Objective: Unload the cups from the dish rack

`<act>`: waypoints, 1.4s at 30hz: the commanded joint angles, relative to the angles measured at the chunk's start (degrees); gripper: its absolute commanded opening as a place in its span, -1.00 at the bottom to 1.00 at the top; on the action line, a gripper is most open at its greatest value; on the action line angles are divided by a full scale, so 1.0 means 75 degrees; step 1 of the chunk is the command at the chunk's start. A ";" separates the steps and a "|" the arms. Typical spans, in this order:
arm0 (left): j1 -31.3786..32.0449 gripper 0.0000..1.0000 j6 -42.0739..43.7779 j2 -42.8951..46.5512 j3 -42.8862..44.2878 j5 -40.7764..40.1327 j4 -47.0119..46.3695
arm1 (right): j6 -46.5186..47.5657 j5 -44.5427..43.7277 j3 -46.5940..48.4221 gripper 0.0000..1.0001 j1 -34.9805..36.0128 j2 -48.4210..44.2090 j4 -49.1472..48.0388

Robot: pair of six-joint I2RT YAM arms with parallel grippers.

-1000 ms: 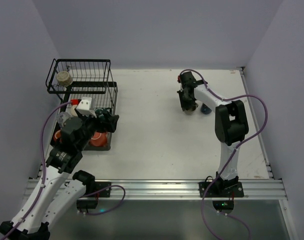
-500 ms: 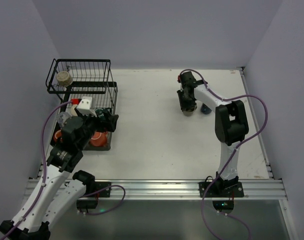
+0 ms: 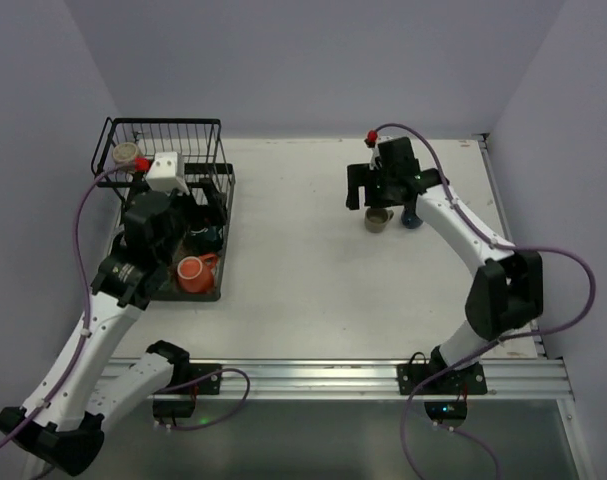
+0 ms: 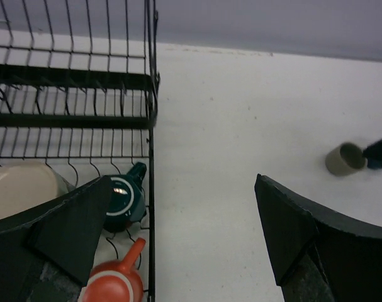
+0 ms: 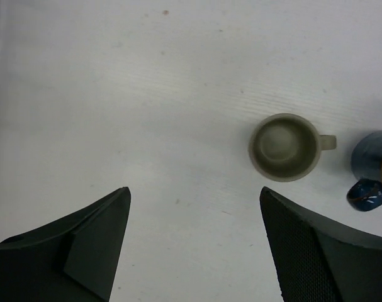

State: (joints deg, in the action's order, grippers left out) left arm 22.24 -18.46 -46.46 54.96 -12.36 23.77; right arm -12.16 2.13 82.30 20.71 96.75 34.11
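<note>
Teal cup (image 4: 123, 196) sits in the dish rack (image 4: 71, 119), just under one finger of the left gripper (image 4: 182, 181).
Its jaws stand wide apart and empty. The cup lies left of their midline, handle toward the rack's side wire, which runs between the fingers and could block a straight descent. An orange cup (image 4: 114, 284) is close beside it, a cream cup (image 4: 19, 189) further left. The right gripper (image 5: 194, 192), likewise spread and empty, hangs well apart over the table (image 3: 303, 280) by a grey-green cup (image 5: 284, 146) and a dark blue cup (image 5: 374, 168).
</note>
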 commanded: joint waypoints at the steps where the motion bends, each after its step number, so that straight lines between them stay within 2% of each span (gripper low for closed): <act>1: -0.0059 1.00 -0.0059 -0.0682 0.1528 -0.1596 0.0275 | -0.0603 0.0899 -0.1103 0.72 0.0379 -0.1480 -0.1611; 5: -0.0258 1.00 -0.0152 -0.2311 0.3599 -0.2312 0.0931 | -0.1096 0.1180 -0.2649 0.71 0.0578 -0.2551 -0.2764; 9: -0.0807 0.97 -0.0234 -0.3460 0.4972 -0.2488 0.1365 | -0.1354 0.1309 -0.3356 0.68 0.0590 -0.3126 -0.3293; 12: -0.1953 0.92 -0.0397 -0.4350 0.5922 -0.1894 0.1939 | -0.1448 0.1438 -0.3427 0.68 0.0602 -0.3360 -0.3329; 16: -0.2833 0.84 -0.0562 -0.5591 0.6698 -0.1400 0.2781 | -0.1496 0.1603 -0.3556 0.68 0.0590 -0.3560 -0.3446; 19: -0.3396 0.72 -0.0668 -0.6004 0.6840 -0.1165 0.2959 | -0.1484 0.1567 -0.3567 0.68 0.0590 -0.3619 -0.3434; 24: -0.3855 0.69 -0.0645 -0.6368 0.6793 -0.1327 0.2959 | -0.1542 0.1836 -0.3603 0.68 0.0602 -0.3537 -0.3516; 28: -0.3938 0.69 -0.0539 -0.6660 0.6688 -0.1598 0.2866 | -0.1530 0.1778 -0.3568 0.68 0.0602 -0.3443 -0.3481; 42: -0.4020 0.72 -0.0352 -0.7165 0.6278 -0.1516 0.2304 | -0.1507 0.1942 -0.3567 0.68 0.0590 -0.3349 -0.3481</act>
State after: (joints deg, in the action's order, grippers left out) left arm -7.16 -22.24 -100.20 102.76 -23.53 43.33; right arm -23.16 15.27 55.53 25.28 71.33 10.59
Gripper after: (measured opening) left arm 0.867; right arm 0.840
